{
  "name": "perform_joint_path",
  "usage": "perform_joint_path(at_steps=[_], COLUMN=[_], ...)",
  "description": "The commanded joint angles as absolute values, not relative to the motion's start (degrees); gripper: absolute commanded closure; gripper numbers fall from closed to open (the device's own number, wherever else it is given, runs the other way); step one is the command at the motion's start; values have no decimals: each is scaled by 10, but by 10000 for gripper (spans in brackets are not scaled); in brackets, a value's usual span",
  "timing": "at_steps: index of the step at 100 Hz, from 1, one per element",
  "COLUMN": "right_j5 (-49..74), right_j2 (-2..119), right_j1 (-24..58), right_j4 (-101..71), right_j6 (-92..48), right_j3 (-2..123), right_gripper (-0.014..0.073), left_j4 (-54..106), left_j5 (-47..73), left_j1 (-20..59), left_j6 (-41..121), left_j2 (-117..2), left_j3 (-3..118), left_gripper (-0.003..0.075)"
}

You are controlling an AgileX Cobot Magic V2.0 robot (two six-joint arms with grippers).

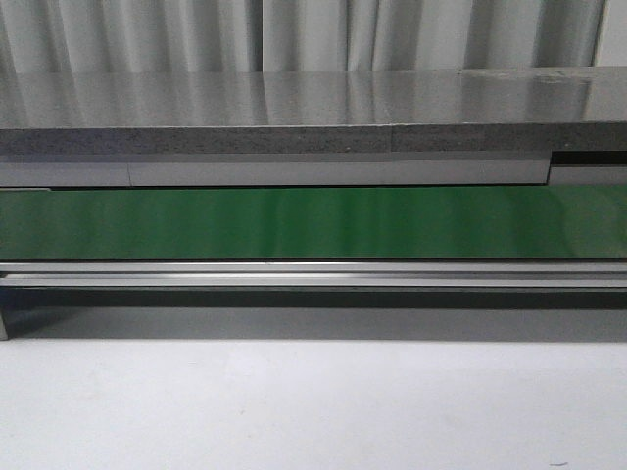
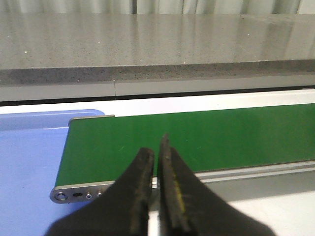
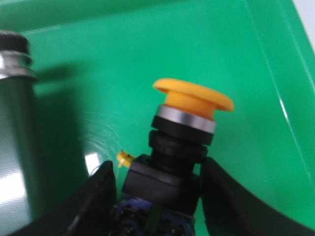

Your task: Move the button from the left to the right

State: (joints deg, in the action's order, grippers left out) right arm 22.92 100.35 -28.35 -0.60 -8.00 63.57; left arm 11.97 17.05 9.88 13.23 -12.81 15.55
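In the right wrist view, the button (image 3: 193,101) has a yellow-orange mushroom head, a silver ring and a black and dark blue blocky body. It leans over, just above the floor of a green tray (image 3: 123,59). My right gripper (image 3: 158,169) is shut on its lower body, one finger on each side. In the left wrist view, my left gripper (image 2: 156,147) is shut with nothing between its fingers, hanging over the near edge of the green conveyor belt (image 2: 206,132). Neither gripper nor the button appears in the front view.
A dark cylinder with a silver band (image 3: 15,123) stands in the green tray close beside my right gripper. A blue tray (image 2: 29,157) lies at the belt's end. The belt (image 1: 313,223) runs across in front of a grey counter (image 1: 294,108).
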Motion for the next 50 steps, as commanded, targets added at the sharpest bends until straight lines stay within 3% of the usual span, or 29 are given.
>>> perform_joint_path(at_steps=[1, 35, 50], right_j5=[193, 182, 180], right_j2=[995, 1024, 1028], right_j1=[-288, -288, -288], right_j4=[0, 0, 0], right_j6=[-85, -85, -85], right_j3=[656, 656, 656], right_gripper=[423, 414, 288], left_j4=[128, 128, 128], left_j5=[124, 124, 125], left_j1=[105, 105, 105], left_j6=[134, 134, 134], left_j2=[-133, -133, -133], left_j3=[173, 173, 173], left_gripper=[715, 715, 715])
